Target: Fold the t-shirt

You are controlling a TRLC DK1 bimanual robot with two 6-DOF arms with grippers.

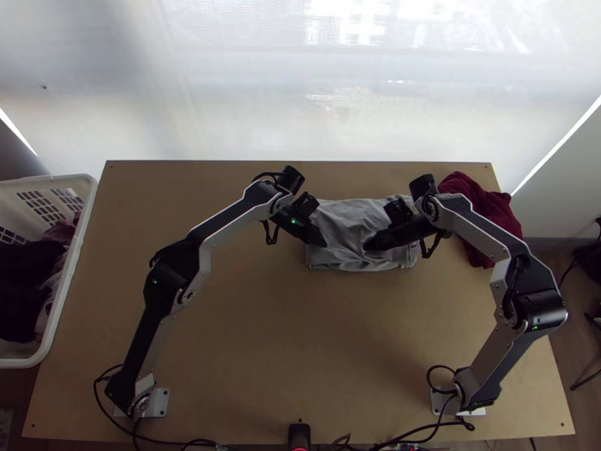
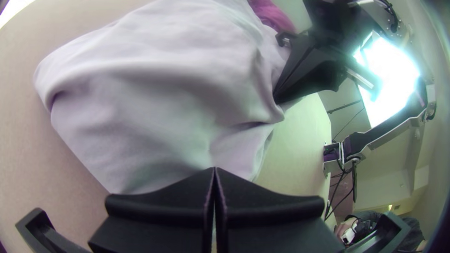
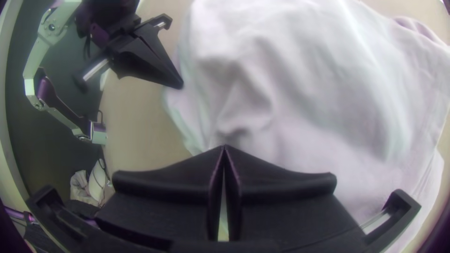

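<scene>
Top view: one desk; on it, one shirt, grey, in a wrinkled, roughly rectangular heap, directly under and between the two sets of fingers. Left gripper, fingers at the shirt's left part. Right gripper, fingers at its right part, pointing toward the left gripper's, a stretch of cloth between. One red cloth, bunched, to the right of the right fingers. One basket, white, with clothes, well apart to the left of the left fingers. Left wrist view: left gripper, fingers closed together, tips at the shirt's edge; whether any cloth is pinched cannot be told. Shirt rumpled ahead of them; right gripper's fingers against its far side. Right wrist view: right gripper, fingers closed, tips against the shirt, a puckered fold just ahead; pinch likewise undetermined. Left gripper's tips beside them, at the shirt's edge.
</scene>
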